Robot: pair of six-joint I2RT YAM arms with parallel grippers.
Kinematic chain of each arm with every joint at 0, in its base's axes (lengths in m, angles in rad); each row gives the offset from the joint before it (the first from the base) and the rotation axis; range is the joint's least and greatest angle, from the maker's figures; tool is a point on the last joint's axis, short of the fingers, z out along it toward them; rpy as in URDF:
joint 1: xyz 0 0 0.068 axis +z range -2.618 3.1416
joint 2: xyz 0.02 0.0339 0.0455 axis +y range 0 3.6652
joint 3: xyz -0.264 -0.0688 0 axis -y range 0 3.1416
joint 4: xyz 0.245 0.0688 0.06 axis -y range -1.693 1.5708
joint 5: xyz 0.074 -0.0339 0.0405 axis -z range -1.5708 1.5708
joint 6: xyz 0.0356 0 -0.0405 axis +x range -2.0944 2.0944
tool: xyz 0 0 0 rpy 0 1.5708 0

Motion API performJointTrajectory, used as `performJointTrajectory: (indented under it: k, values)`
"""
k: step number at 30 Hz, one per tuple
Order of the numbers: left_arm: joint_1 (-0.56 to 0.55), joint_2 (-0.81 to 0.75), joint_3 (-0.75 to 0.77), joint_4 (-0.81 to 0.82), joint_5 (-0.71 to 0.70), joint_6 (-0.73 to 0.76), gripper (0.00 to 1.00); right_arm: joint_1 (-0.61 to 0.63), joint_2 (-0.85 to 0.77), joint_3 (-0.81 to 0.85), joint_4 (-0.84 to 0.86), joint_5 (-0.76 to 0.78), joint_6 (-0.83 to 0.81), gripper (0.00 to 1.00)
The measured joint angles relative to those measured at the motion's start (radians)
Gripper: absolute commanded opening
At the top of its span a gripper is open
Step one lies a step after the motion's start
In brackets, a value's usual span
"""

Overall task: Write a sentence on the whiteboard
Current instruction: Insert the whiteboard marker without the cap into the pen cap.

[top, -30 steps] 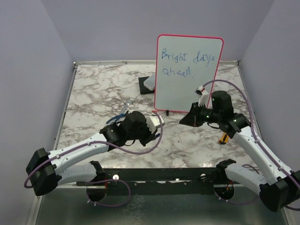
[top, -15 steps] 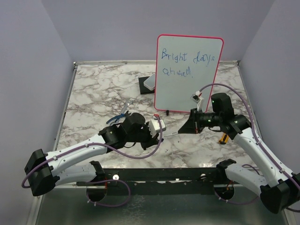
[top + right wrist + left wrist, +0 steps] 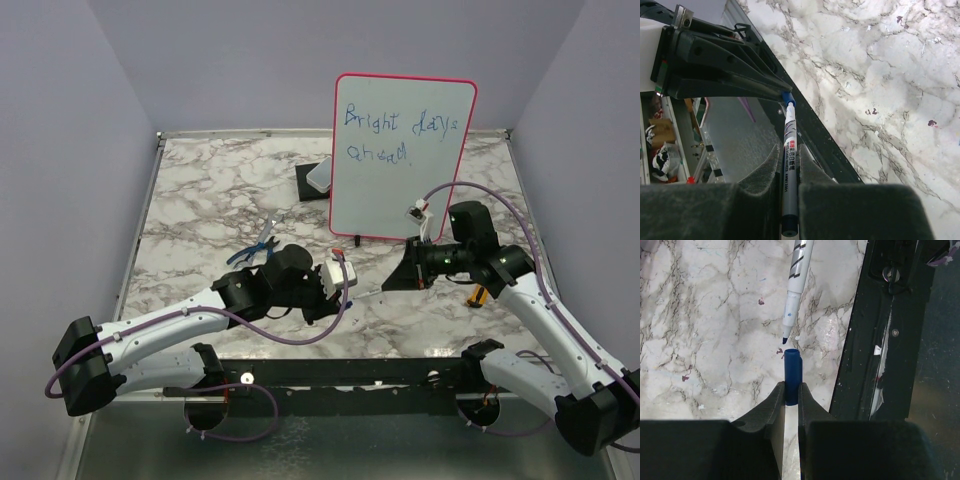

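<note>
The left gripper was pinched on the blue cap, open end facing away from the wrist. Over the preceding second this arm had advanced slightly rightward above the marble table.

The marker had closed in from the right. Its bare tip now sat just short of the cap mouth, apart from it and offset a little to one side. The right gripper, fingers clamped on the marker barrel, had shifted from beside the lower edge of the whiteboard to meet the left tool at table centre.

The whiteboard stood upright at the far right of the table. The sentence, "Bright days ahead", occupied its upper part in two blue lines. Writing therefore appeared complete; capping was judged to be the step in hand.

Clearances:
- Both tools hovered above the table, near the black rail along the near edge.
- The whiteboard's foot lay close behind the right wrist.
- The eraser block sat left of the board, right beside its edge.
- Open marble lay to the left and far side.
</note>
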Motion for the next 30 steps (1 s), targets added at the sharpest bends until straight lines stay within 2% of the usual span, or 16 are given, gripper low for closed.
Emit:
performJointTrajectory:
  k: [30]
  values:
    - [0.0,-0.01,0.0,0.0,0.005,0.0,0.0,0.0,0.013,-0.009,-0.009,-0.039,-0.021,0.0]
